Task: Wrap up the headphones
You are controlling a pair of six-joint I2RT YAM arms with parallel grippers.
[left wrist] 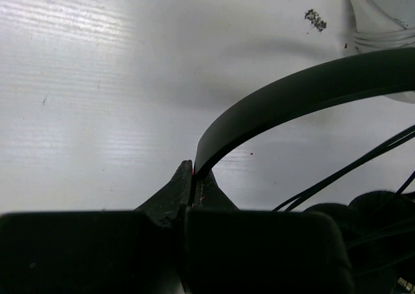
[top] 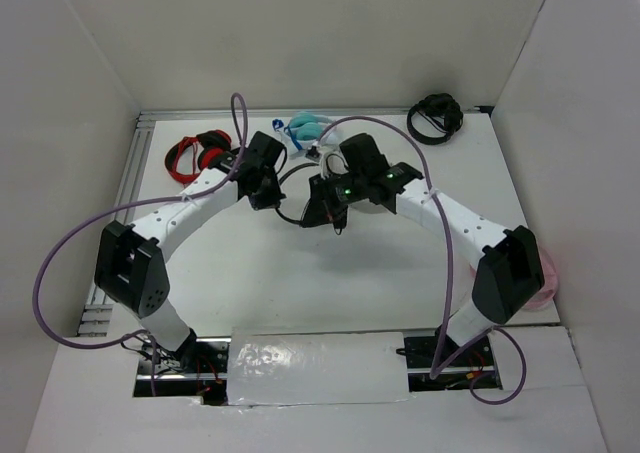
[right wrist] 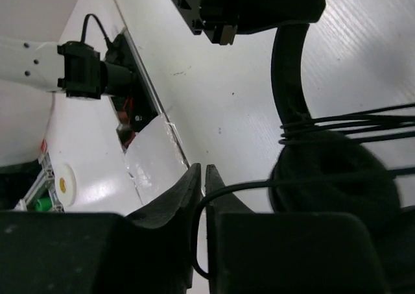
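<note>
Near the middle of the table [top: 300, 293], the slim black headphones [left wrist: 305, 89] are hanging between the two arms. The left gripper [left wrist: 192, 177] is pinching the thin headband [right wrist: 288, 73] edge-on, its fingers pressed together with only the band between them. The right gripper [right wrist: 202, 177] is nearly closed as well, its fingers squeezing the thin black cable [right wrist: 259, 185], which is looping through the narrow gap. Several turns of that cable are crossing the headband just above the round earcup [right wrist: 337, 177], which is sitting beside the right fingers. The two grippers are working close together. Toward the back of the table, red-and-black headphones [top: 195, 155] are lying behind the left arm, a teal-and-white item [top: 305, 126] is lying behind both grippers, and a bundled black headset [top: 435, 119] is sitting at the far right corner, well apart.
</note>
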